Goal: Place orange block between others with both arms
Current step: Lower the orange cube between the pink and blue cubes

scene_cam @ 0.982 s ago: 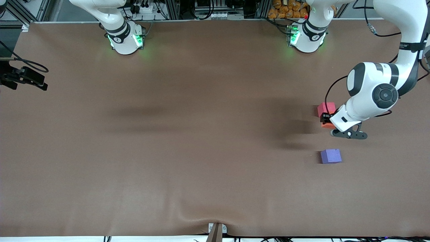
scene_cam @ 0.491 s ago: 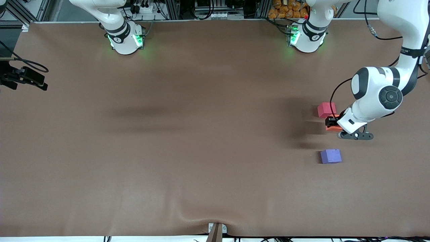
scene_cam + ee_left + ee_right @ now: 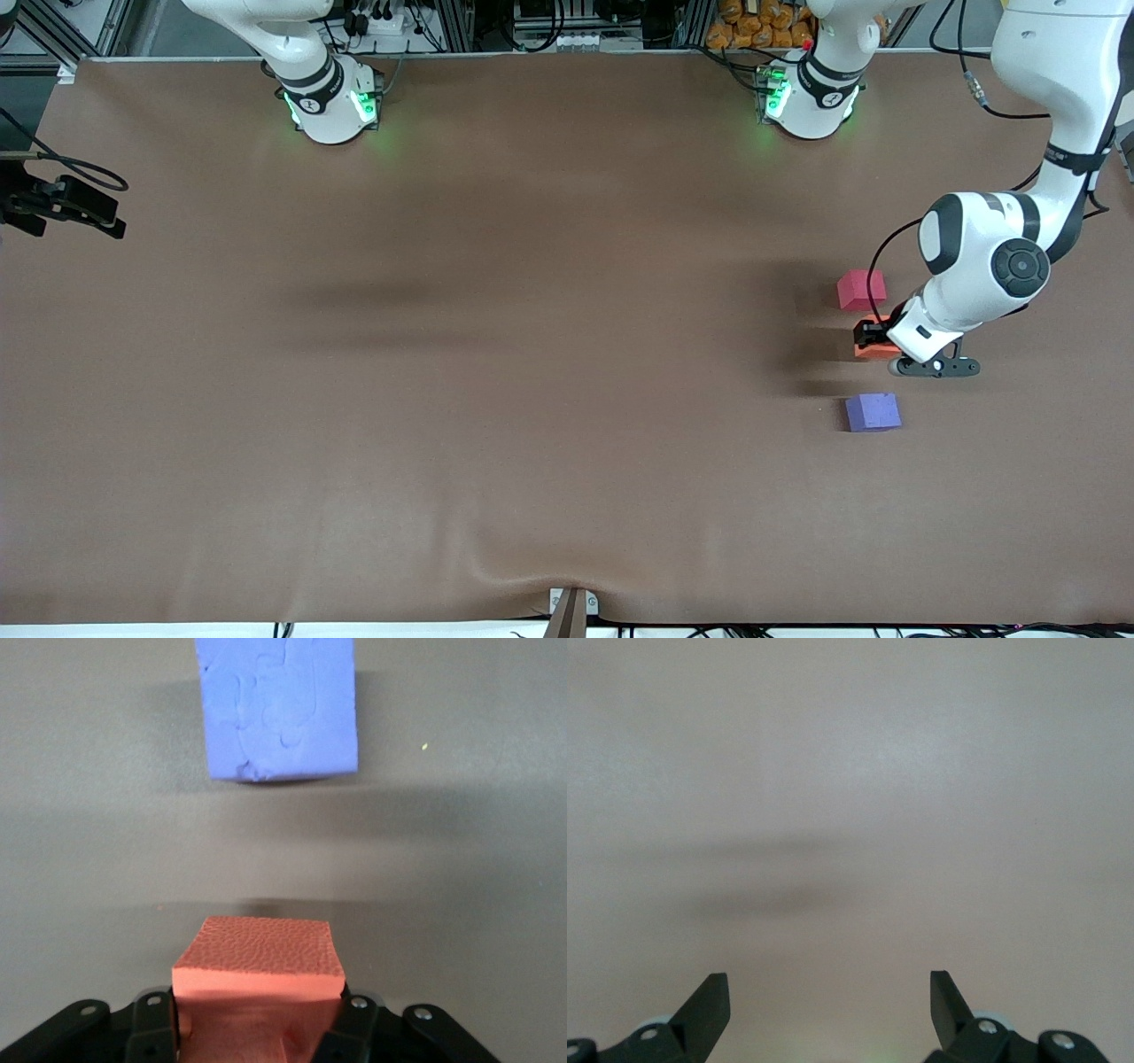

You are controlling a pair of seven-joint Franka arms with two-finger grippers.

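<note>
Left gripper [image 3: 873,338] pinched orange block [image 3: 257,958] between red [image 3: 861,289] and purple [image 3: 873,412]; I'd center it, seat flat, then release. Right gripper [image 3: 829,1005] waited, spread.

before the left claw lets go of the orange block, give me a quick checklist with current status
1. Left claw shut on the orange block: ok.
2. Block over the gap between the pinkish-red cube and the purple-blue cube: ok.
3. Block clear of both cubes: ok, bare table shows on either side.
4. Block resting on the table: cannot tell; it may still be slightly up.
5. Right claw open and out of the way: ok, it waits over bare table.
</note>
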